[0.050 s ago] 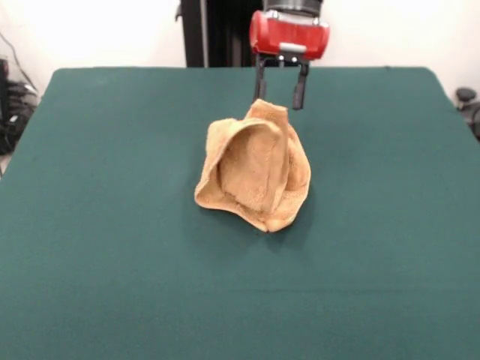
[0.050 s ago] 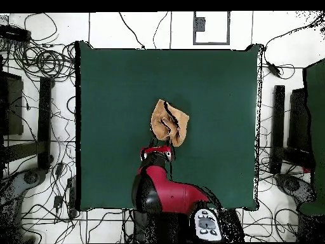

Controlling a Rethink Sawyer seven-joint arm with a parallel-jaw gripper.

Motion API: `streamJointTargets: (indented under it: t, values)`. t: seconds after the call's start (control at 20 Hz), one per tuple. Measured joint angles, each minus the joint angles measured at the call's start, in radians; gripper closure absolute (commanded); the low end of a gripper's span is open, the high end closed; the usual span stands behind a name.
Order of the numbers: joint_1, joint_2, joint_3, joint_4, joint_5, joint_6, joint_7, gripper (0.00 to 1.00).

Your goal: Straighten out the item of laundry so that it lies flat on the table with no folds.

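Bare green cloth fills the near part of the table [image 1: 112, 300], front view, nothing on it. Next back, roughly mid-table and slightly toward the far edge, sits the towel [image 1: 253, 169]: tan-orange terry, bunched into a peaked heap, not flat. Its base spreads on the cloth with a curled lower lip at the near right; a big fold arcs over the left front face, leaving a hollow pocket under it. A narrow top flap rises to a point at the heap's far side. No tag visible from here.

Behind and above the peak: gripper [image 1: 280, 82], two dark fingers hanging down from a red housing, spread apart with green cloth visible between them. Finger on the picture's left comes down just beside the towel's top flap; finger on the picture's right ends just beside the flap's right shoulder. Neither clearly pinches fabric; contact can't be told, looks empty.

Overhead view: towel [image 2: 170, 122] lies near the table's centre, well apart from all four edges of the table [image 2: 101, 76], crumpled with a dark crease down its middle. Gripper [image 2: 159, 152] sits just beside the towel's edge nearest the robot base, red arm [image 2: 168, 190] trailing back to the table's edge at that side.
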Motion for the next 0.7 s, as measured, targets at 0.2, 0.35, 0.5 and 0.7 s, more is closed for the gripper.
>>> streamJointTargets:
  t: [0.2,0.35,0.5,0.7]
  values:
    - [-0.047,-0.016,0.0,0.0,0.0,0.0,0.0,0.0]
    - [-0.083,-0.021,0.0,0.0,0.0,0.0,0.0,0.0]
    - [-0.096,-0.02,0.0,0.0,0.0,0.0,0.0,0.0]
    - [-0.108,-0.019,0.0,0.0,0.0,-0.005,0.0,0.0]
